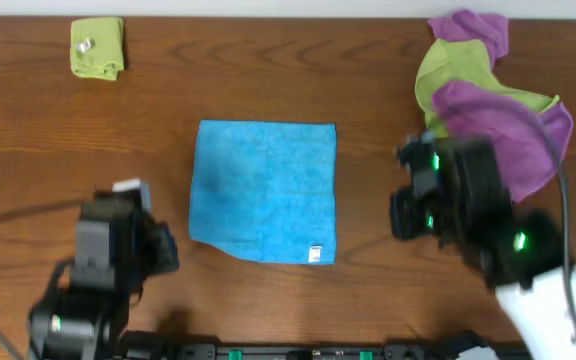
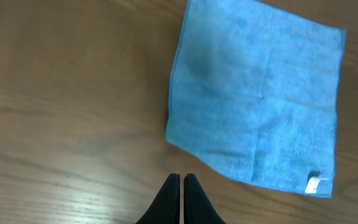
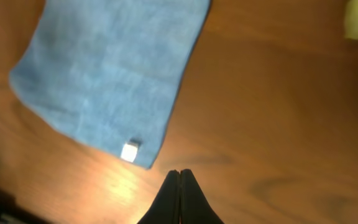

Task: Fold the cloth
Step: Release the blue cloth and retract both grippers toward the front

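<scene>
Left gripper (image 2: 181, 180) held clenched, empty, at 8 o'clock of blue towel (image 1: 265, 190) | right gripper (image 3: 179, 177) likewise, 3 o'clock | towel laid flat, likely for folding.

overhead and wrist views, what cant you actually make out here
White tag on the cloth: print too small in every view.
Purple and green pile, overhead: near side hidden by the right arm.
Speck on the folded green cloth, overhead: too small to identify.
Cloth's far edge, right wrist view: cut off by the top edge.
</scene>
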{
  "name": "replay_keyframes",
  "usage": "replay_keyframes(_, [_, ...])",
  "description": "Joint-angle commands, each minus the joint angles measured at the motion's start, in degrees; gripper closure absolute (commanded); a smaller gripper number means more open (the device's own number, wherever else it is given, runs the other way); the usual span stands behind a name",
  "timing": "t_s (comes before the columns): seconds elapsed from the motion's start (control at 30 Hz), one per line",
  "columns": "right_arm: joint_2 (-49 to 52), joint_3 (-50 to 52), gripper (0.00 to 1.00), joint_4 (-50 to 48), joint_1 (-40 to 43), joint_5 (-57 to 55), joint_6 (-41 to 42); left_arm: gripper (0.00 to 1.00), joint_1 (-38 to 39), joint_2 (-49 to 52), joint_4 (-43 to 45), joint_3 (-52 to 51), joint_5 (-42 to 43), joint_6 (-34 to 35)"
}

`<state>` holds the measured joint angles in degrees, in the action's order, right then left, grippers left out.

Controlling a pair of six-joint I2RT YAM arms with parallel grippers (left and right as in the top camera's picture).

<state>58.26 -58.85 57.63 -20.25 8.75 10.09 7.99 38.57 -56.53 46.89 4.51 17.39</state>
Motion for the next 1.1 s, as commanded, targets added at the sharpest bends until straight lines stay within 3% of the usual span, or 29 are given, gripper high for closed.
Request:
replay_keyframes(0.0, [-4.3, 12.3, 0.99, -5.5, 0.1, 10.3, 7.1, 0.94, -0.1, -4.7, 1.9, -8.8, 2.8, 5.0])
replay_keyframes(0.23, [-0.7, 24.8, 0.99, -15.4, 0.7, 21.6, 10.7, 0.94, -3.8, -5.1, 10.9, -19.6, 12.1, 5.6])
replay_keyframes(0.37, [1.9, 25.7, 0.99, -15.4, 2.5, 21.8, 10.2, 0.94, -12.2, -4.2, 10.9, -19.8, 20.0, -1.0])
replay_keyframes(0.53, [2.0, 25.7, 0.99, -15.5, 4.8, 23.2, 8.9, 0.94, -26.1, -0.2, 11.0, -19.8, 37.0, -10.0])
replay_keyframes(0.7, [2.0, 25.7, 0.99, -15.6, 4.9, 23.4, 9.0, 0.94, -14.8, 4.5, 13.8, -19.8, 37.0, -9.5])
replay_keyframes(0.97, [2.0, 25.7, 0.98, -14.2, 4.5, 23.4, 9.2, 0.94, 2.0, 11.7, 14.0, -19.7, 28.1, -7.0])
replay_keyframes(1.07, [2.0, 25.7, 0.99, -13.9, 4.0, 23.0, 9.2, 0.94, 4.1, 11.6, 13.2, -17.6, 27.8, -6.0])
